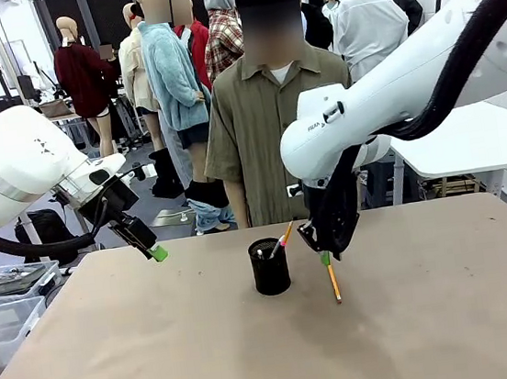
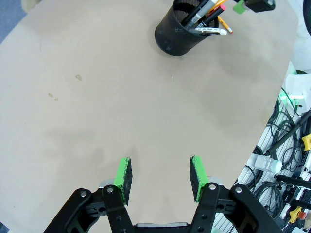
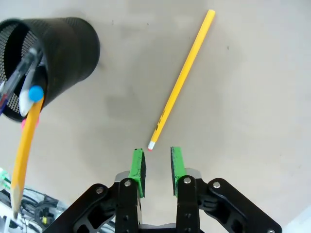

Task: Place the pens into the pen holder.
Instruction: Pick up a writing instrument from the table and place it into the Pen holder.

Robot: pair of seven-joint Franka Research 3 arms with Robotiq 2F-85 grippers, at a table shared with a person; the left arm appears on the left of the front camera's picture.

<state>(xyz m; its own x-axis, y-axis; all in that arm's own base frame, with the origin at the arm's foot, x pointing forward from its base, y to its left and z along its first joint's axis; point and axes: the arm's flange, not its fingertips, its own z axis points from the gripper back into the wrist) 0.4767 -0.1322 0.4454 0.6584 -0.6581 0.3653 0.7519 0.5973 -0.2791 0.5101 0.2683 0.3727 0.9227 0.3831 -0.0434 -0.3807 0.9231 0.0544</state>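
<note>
One pencil [image 3: 182, 80] just beyond right gripper [image 3: 156, 152]

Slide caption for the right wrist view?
Right pincer, slightly open, at the eraser end of the yellow pencil lying beside the pen holder.

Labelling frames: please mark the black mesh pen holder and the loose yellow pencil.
black wire-mesh pen holder [image 1: 271, 275]: front view, on its outer wall.
loose yellow pencil [image 3: 181, 78]: right wrist view, on its mid-shaft.
</note>
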